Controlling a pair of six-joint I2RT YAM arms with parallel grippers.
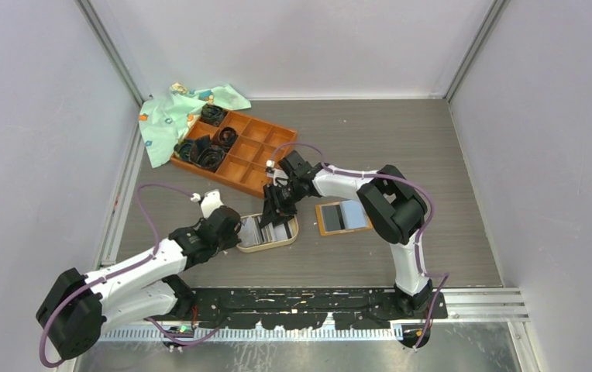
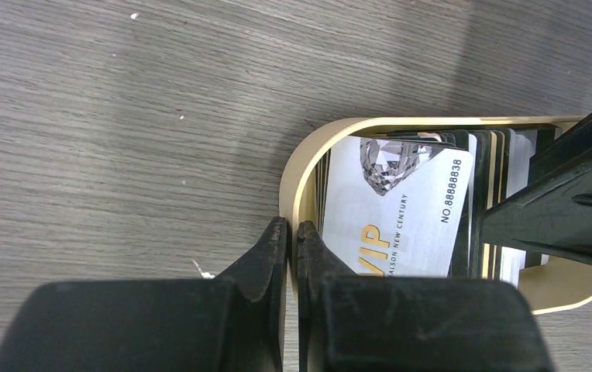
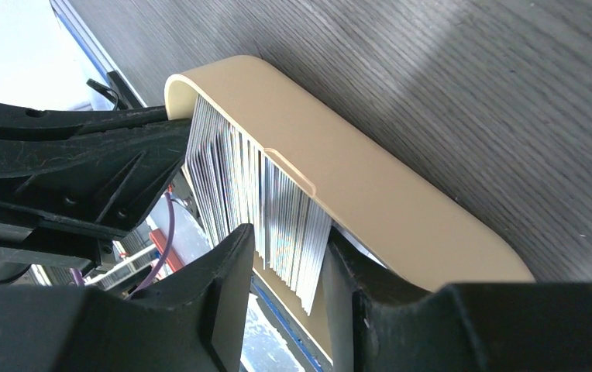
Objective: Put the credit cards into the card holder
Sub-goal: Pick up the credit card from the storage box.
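The credit cards (image 1: 252,231) stand on edge in an oval tan-rimmed dish (image 1: 277,246). In the left wrist view a white "VIP" card (image 2: 401,209) fronts the stack. My left gripper (image 1: 240,232) is shut on the dish's left rim (image 2: 297,167), with the rim pinched between its tips (image 2: 293,229). My right gripper (image 1: 277,211) reaches down into the dish. Its jaws (image 3: 289,240) are closing around a bunch of cards (image 3: 293,225) that still sit with the other cards (image 3: 223,170) against the dish wall (image 3: 355,186). The card holder (image 1: 343,217) lies open just right of the dish, grey pockets up.
An orange-brown compartment tray (image 1: 235,151) holding black coiled items stands behind the dish. A green patterned cloth (image 1: 177,116) lies at the back left corner. Grey walls close in the table on both sides and at the back.
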